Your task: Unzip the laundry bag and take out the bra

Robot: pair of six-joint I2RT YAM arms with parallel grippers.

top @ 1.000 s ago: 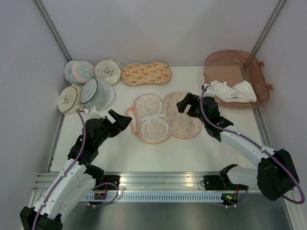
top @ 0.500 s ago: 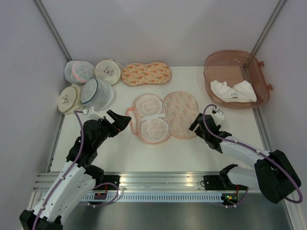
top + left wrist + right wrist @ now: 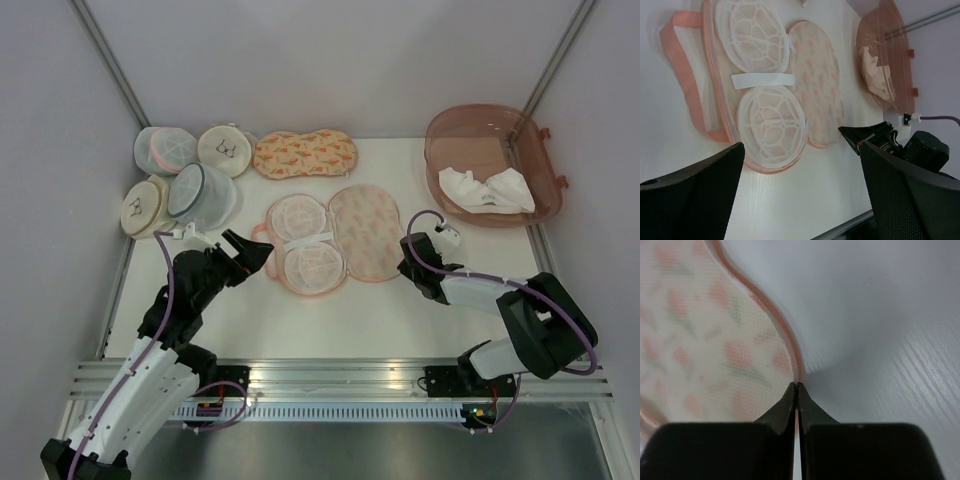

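The laundry bag [image 3: 365, 235] lies unzipped and spread flat mid-table, printed flap to the right, pink edging around it. Its left half holds two white lattice cups [image 3: 310, 262]. The bra [image 3: 487, 190] lies as a white bundle in the pink tub [image 3: 450, 130] at the back right. My right gripper [image 3: 405, 262] sits low at the flap's right edge; in the right wrist view the gripper [image 3: 797, 385] is shut, its tips pinched on the pink edging of the bag [image 3: 700, 330]. My left gripper [image 3: 252, 250] hovers open just left of the bag [image 3: 815, 90], touching nothing.
Several round mesh pouches [image 3: 165, 150] cluster at the back left. A second, closed peach case [image 3: 305, 154] lies behind the open one. Grey walls close in on both sides, and a metal rail [image 3: 330, 375] runs along the near edge.
My right gripper dropped from above the flap to its right edge and shut there. The bag slid and turned a little to the left. The left arm stayed put.
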